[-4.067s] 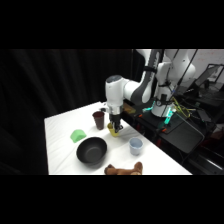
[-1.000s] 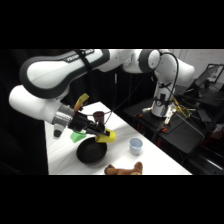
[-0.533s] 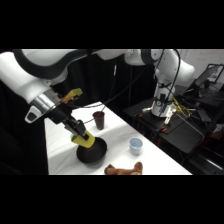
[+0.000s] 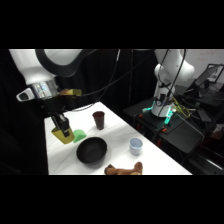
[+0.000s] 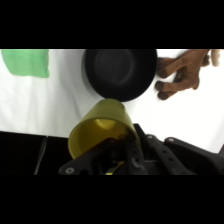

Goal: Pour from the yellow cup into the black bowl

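- The gripper hangs above the table and pinches the yellow cup by its rim.
- In the wrist view the cup lies tilted, its open mouth facing the camera and its bottom toward the black bowl.
- The bowl stands just beside the gripper, lower, on the table; cup and bowl do not touch.
- A green thing lies right behind the cup.
- Further from the gripper stand a dark red cup and a pale blue cup.
- A brown toy lies past the bowl, at the table's edge.
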Motion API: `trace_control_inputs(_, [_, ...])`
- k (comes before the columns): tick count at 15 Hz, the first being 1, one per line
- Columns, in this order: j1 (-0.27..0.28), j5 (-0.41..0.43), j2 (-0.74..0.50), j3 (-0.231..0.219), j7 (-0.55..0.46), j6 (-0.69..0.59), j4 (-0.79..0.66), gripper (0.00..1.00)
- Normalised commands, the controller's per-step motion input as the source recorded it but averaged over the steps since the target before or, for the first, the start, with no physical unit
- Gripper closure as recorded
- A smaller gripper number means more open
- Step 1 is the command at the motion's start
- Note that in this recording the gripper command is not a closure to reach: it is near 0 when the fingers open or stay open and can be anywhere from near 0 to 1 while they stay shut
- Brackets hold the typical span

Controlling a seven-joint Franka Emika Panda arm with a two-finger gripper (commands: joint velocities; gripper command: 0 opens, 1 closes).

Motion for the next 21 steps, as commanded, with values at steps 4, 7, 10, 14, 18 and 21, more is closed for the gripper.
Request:
trace_control_inputs(4, [0.115,-0.316,-0.51,-0.173,0.37,0.85,-0.99,0.21])
trace_control_inputs(7, [0.084,-0.263,-0.55,-0.145,0.31,0.47,-0.99,0.21])
trace_control_inputs(10, [0.051,-0.204,-0.62,-0.119,0.24,0.38,-0.99,0.21])
trace_control_inputs(14, [0.027,-0.179,-0.67,-0.101,0.17,0.34,-0.99,0.21])
trace_control_inputs(18, [0.011,-0.159,-0.72,-0.053,0.1,0.3,-0.99,0.21])
trace_control_inputs(21, [0.012,-0.109,-0.53,-0.004,0.05,0.2,-0.66,0.21])
